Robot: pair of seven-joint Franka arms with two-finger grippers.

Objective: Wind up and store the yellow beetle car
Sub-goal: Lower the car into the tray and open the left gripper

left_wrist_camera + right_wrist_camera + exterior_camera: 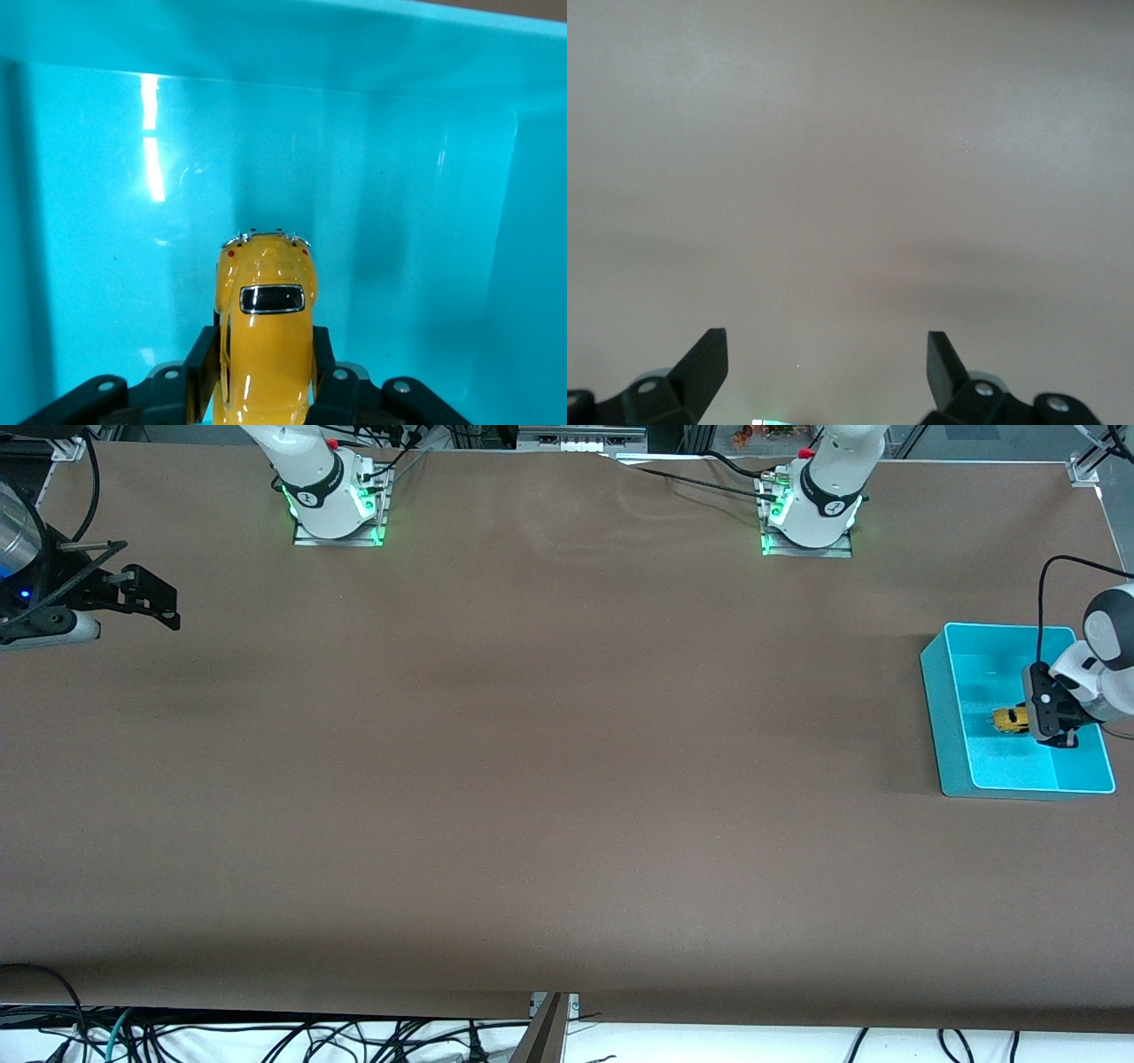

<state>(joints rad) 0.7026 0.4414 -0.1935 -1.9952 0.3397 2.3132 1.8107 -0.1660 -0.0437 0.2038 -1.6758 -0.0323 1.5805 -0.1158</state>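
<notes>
The yellow beetle car (1010, 719) is between the fingers of my left gripper (1029, 723), inside the teal bin (941, 717) at the left arm's end of the table. In the left wrist view the car (266, 310) sits between the two black fingers (205, 363), which press on its sides, with the bin's floor and walls (266, 53) all around it. I cannot tell whether its wheels touch the bin floor. My right gripper (155, 598) is open and empty over bare table at the right arm's end, and waits. It also shows in the right wrist view (824, 345).
The brown table top (549, 735) stretches between the two arms. The arms' bases (337, 505) stand at the table's farther edge. Cables hang off the edge nearest the front camera.
</notes>
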